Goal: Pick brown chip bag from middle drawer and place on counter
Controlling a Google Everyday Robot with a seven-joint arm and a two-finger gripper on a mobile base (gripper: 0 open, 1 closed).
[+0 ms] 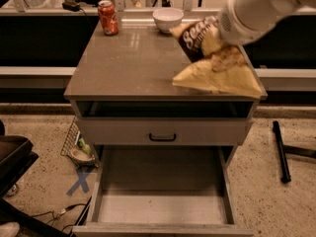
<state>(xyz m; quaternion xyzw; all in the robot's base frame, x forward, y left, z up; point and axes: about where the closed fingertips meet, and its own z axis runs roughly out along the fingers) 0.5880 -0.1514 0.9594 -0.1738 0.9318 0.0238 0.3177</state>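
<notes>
The brown chip bag (213, 69) hangs in the air over the right side of the counter (131, 60), its tan lower end near the counter's front right corner. My gripper (220, 39) comes in from the upper right on a white arm and is shut on the bag's upper part; the bag and wrist mostly hide the fingers. The middle drawer (160, 207) is pulled out below, and its pale floor is bare.
A red soda can (107, 17) and a white bowl (168, 19) stand at the counter's back edge. A shut drawer front with a black handle (163, 137) sits above the open drawer. A wire basket (74, 147) lies on the floor at left, a black pole (281, 152) at right.
</notes>
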